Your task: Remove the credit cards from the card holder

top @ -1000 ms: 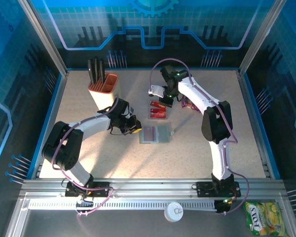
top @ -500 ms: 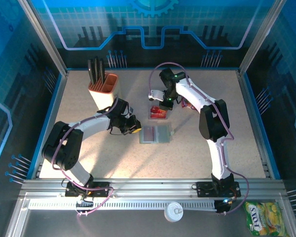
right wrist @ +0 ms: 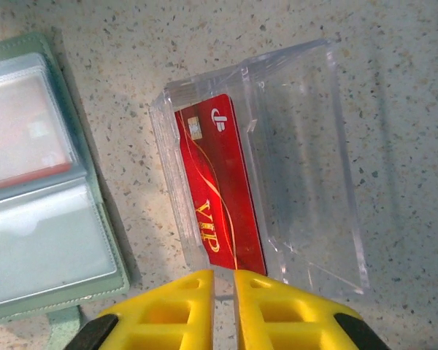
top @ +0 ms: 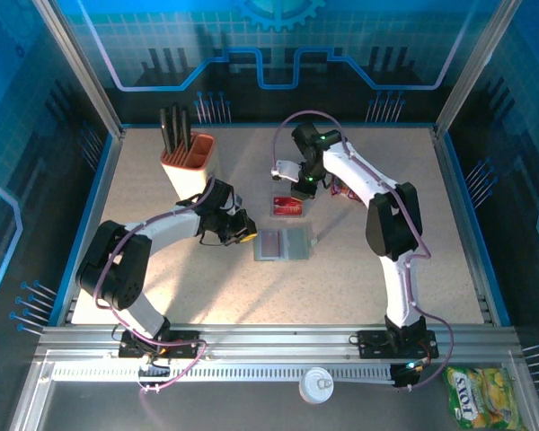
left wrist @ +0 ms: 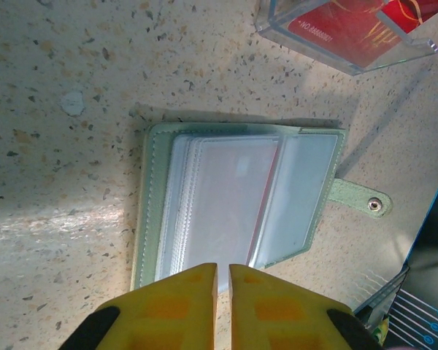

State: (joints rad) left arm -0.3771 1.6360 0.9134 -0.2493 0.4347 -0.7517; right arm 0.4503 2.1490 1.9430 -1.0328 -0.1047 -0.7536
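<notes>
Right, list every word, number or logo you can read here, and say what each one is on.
"VIP", gold letters on the red card lying in the clear box.
"NO.8888888?", white print on the red card in the left wrist view; the last digits are blurred.
A white logo beside the chip on the red card; not readable as a word.
Lettering on the yellow snack bag; too small to read for certain.
The holder carries no text.

From up top, the card holder (top: 283,243) is too small to read its pockets. The right wrist view cuts it off at nine o'clock, and the left wrist view crops the clear box (left wrist: 350,33) at one o'clock.
</notes>
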